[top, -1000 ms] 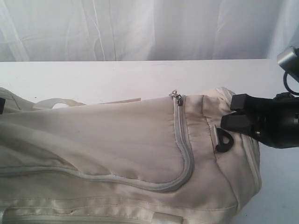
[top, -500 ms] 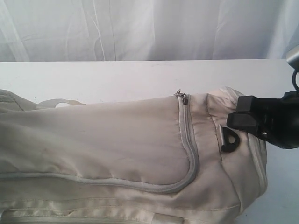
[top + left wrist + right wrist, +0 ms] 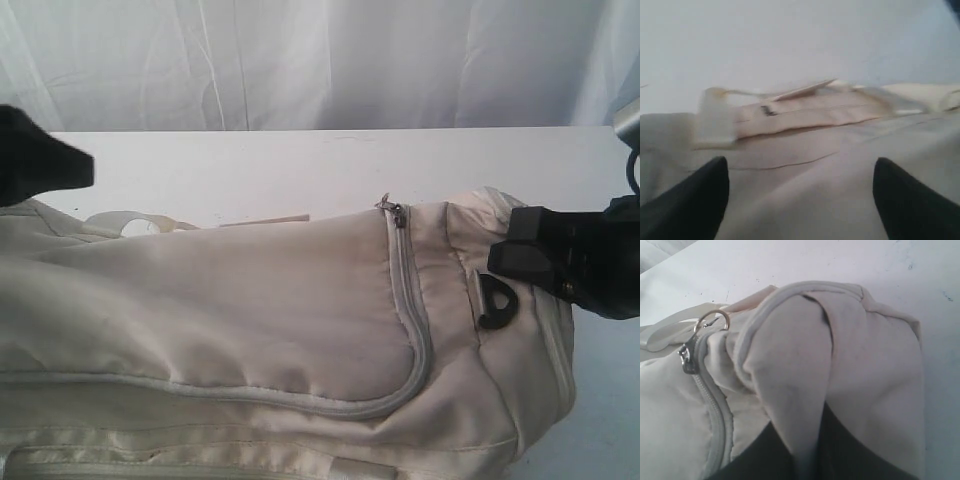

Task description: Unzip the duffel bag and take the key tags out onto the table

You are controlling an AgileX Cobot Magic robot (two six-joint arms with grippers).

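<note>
Exterior view. The duffel bag, cream-white, is laid lengthwise on the table and fills the lower part of the picture. A grey zipper track is seen curving down the side panel, and its visible length is closed. The slider is set at the upper end of the track. A black D-ring is hung at the bag's right end. A pale webbing strap is laid on the table just behind the bag. A white curtain is hung behind the table.

Right gripper: placed at the bag's right end, just above the D-ring. In the right wrist view its jaws are closed tight on a pinched fold of the bag's end fabric, which is raised between the dark fingers. The slider and its metal ring are seen just beside that fold.

Left gripper: held above the bag's left end. In the left wrist view its jaws are spread wide, with nothing gripped. Only bag fabric is seen below them, with the strap and bare table beyond.
</note>
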